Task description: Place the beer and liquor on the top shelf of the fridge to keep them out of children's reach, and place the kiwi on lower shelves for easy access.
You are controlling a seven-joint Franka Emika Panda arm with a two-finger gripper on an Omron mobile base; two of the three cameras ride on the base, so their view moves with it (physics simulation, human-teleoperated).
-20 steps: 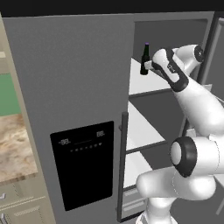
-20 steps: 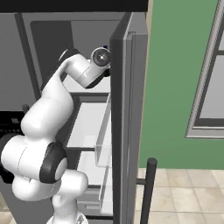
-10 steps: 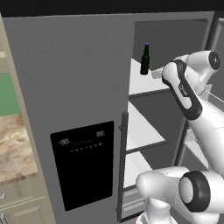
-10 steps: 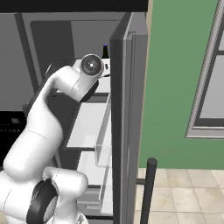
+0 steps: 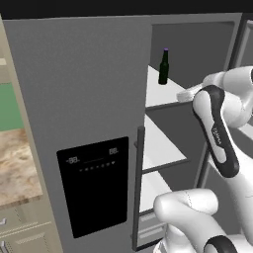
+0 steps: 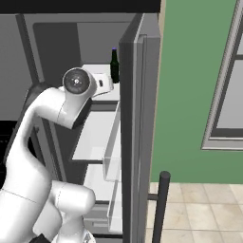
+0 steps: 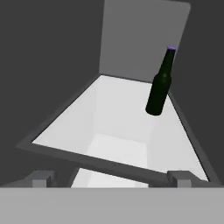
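The beer (image 7: 160,85) stood upright on the top shelf (image 7: 118,109) of the fridge (image 5: 89,99), free of the gripper (image 7: 111,178), whose jaws gaped wide and empty near the shelf's front edge. Best practice judged: back straight out, level, clear of the bottle.

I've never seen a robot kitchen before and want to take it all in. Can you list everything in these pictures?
Slim dark green glass bottle with purple cap: one, upright on the top shelf.
White flat shelf panels: several, stacked inside the fridge; top one holds the bottle.
Tall grey fridge door with black display panel: one, closed; the other door, on the right, swung open.
Green wall with window: right of fridge.
Beige tiled floor: below.
Stone-patterned counter: far left.
White robot arm: one; hand open, empty, near the top shelf.
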